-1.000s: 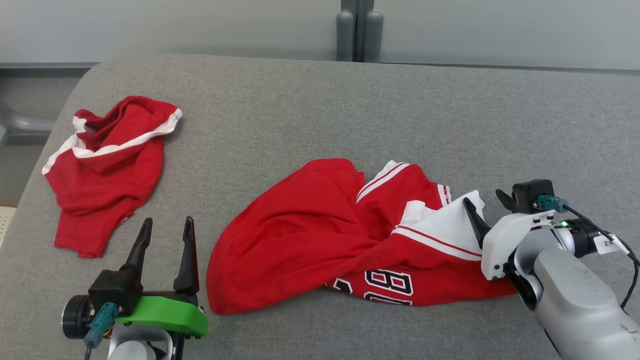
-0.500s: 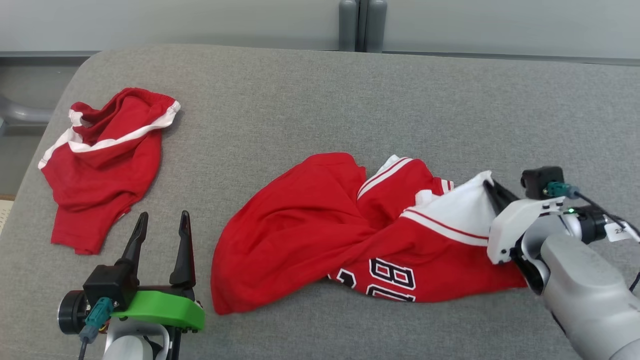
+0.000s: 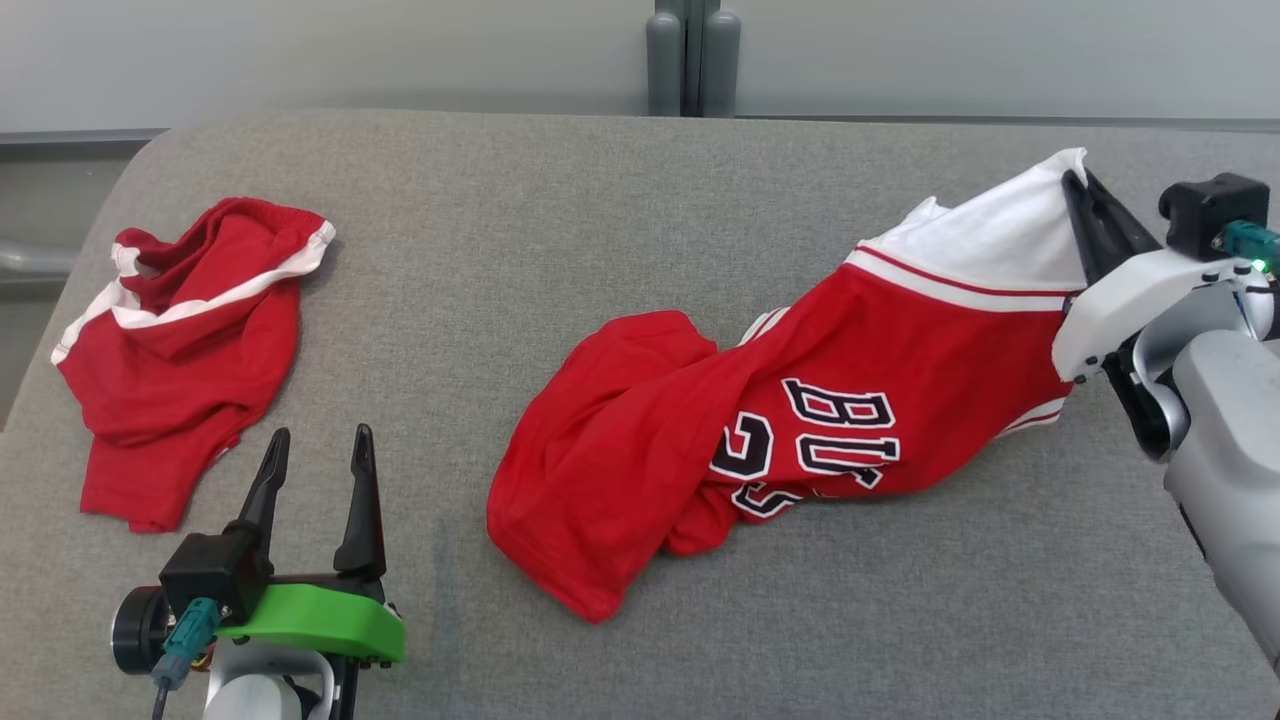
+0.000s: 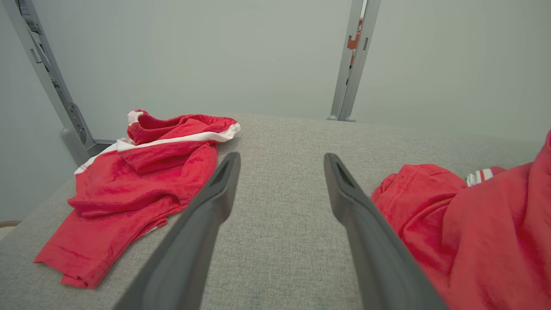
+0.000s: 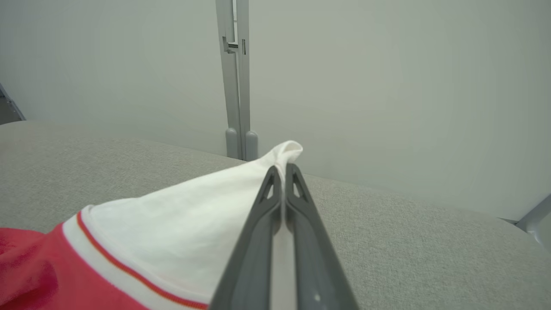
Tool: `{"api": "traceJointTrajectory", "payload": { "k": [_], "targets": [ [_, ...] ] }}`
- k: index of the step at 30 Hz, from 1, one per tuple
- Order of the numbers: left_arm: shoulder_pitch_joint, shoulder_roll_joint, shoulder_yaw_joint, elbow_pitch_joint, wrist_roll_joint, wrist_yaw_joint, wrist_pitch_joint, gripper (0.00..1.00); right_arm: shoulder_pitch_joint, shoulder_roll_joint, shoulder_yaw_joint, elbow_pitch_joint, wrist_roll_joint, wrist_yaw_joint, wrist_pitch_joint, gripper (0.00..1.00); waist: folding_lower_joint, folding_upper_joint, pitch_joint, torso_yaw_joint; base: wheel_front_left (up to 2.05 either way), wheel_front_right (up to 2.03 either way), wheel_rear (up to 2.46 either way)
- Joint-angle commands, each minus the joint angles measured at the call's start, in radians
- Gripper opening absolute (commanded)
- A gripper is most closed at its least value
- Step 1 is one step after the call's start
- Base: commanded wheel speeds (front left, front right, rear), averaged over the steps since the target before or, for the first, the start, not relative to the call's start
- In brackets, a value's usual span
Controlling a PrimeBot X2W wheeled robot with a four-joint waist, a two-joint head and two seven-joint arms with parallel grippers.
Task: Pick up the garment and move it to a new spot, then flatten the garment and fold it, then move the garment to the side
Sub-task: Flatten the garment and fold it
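Near the left edge of the grey desk (image 3: 600, 190) lies a crumpled pair of red shorts (image 3: 190, 350) with white trim. By the near-left corner the left tool (image 3: 318, 445) hovers, fingers spread, nothing between them. From the desk's middle toward its right edge stretches the red garment (image 3: 800, 400), a jersey with black, white-edged lettering: "BU" is readable, then a "2", the rest lost in folds. The right tool (image 3: 1072, 185) pinches its white end, raised off the desk.
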Motion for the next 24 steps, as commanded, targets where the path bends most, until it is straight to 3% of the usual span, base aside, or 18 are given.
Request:
{"api": "traceJointTrajectory", "payload": {
  "k": [1, 10, 19, 24],
  "targets": [
    [0.011, 0.001, 0.004, 0.002, -0.006, 0.002, -0.003, 1.00, 0.051, -0.002, -0.005, -0.034, -0.022, -0.002, -0.004, 0.00, 0.0000, 0.0000, -0.012, -0.009, 0.00, 0.00, 0.00],
    [0.053, 0.001, 0.016, -0.002, -0.004, 0.009, -0.003, 1.00, 0.362, -0.020, -0.093, -0.389, -0.095, -0.002, -0.004, 0.00, 0.0000, 0.0000, -0.067, -0.056, 0.00, 0.00, 0.00],
    [0.074, 0.001, 0.021, -0.004, 0.002, 0.006, -0.003, 1.00, 0.729, 0.033, -0.209, -0.705, -0.117, -0.002, -0.004, 0.00, 0.0000, 0.0000, -0.085, -0.104, 0.00, 0.00, 0.00],
    [0.074, 0.001, 0.019, 0.001, 0.003, 0.003, -0.003, 1.00, 0.885, 0.071, -0.235, -0.797, -0.130, -0.002, -0.004, 0.00, 0.0000, 0.0000, -0.092, -0.110, 0.00, 0.00, 0.00]
  ]
}}
